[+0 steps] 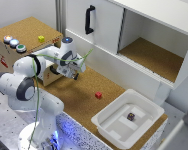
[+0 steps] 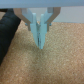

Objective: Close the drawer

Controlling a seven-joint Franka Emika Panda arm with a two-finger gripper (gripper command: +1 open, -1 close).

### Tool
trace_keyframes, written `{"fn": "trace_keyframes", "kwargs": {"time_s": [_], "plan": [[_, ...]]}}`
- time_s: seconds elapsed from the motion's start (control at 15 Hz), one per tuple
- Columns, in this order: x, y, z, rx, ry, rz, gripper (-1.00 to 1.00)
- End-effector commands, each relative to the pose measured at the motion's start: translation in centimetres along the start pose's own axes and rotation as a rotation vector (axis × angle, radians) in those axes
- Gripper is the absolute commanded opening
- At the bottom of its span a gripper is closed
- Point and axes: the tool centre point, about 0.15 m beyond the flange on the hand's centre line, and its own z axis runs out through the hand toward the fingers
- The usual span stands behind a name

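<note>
The cork-topped box stands at the exterior view's left with coloured buttons along its edge. Its brown drawer shows low on the box's front, mostly hidden behind my arm, and seems to stick out a little. My gripper hangs just beside the drawer front, over the cork table surface. In the wrist view the gripper points down at the cork with its fingers pressed together and nothing between them. A dark shape lies at that picture's edge.
A yellow block lies on the box top. A red block lies on the cork. A white tray holding a small dark object is at the front right. The white cabinet with black handle stands behind.
</note>
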Motion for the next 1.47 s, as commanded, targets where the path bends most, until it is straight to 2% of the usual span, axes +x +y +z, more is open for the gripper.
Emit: {"fn": "trace_keyframes", "kwargs": {"time_s": [0.0, 0.53, 1.4], "plan": [[3.1, -3.8, 0.2, -0.023, -0.142, 0.013, -1.00], [4.1, -10.3, 1.0, 0.022, -0.123, -0.030, -1.00], [5.4, -19.4, 1.3, 0.092, -0.049, -0.103, -1.00]]}}
